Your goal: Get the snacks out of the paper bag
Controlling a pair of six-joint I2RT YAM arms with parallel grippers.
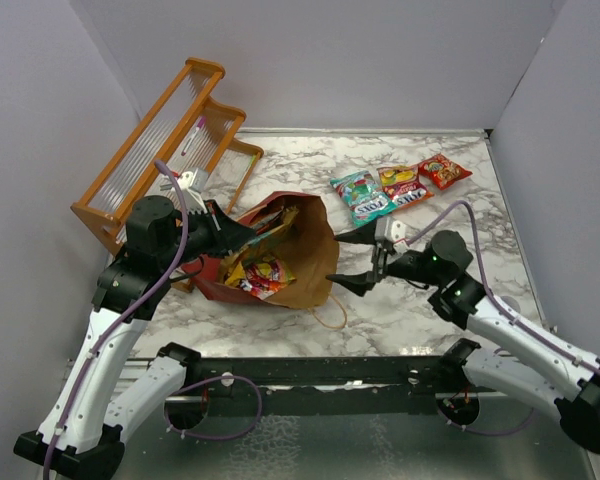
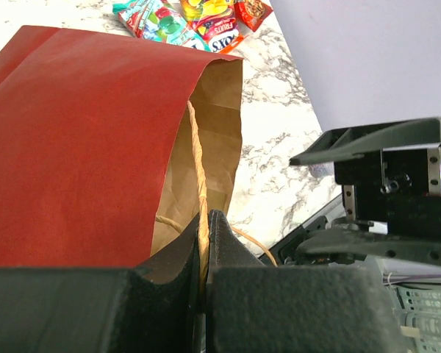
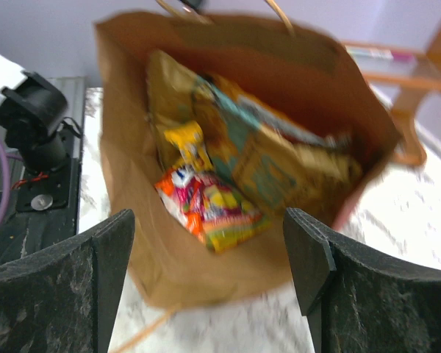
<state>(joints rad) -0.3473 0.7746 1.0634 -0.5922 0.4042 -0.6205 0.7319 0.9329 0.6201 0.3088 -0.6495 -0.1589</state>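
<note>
1. The paper bag (image 1: 305,255) is held up at a tilt over the marble table (image 1: 430,310), its mouth turned toward the right arm so the contents can be reached head-on
2. The left gripper (image 2: 203,246) is clamped on the bag's twine handle (image 2: 199,162) at the rim, probably to steady the bag and keep its mouth agape
3. The right gripper (image 1: 348,258) faces that mouth, jaws spread wide, nothing between them
4. Several snacks (image 3: 264,162) sit inside, a red-and-yellow packet (image 3: 213,209) nearest the opening; three packets (image 1: 400,187) lie on the table beyond it, already out
</note>
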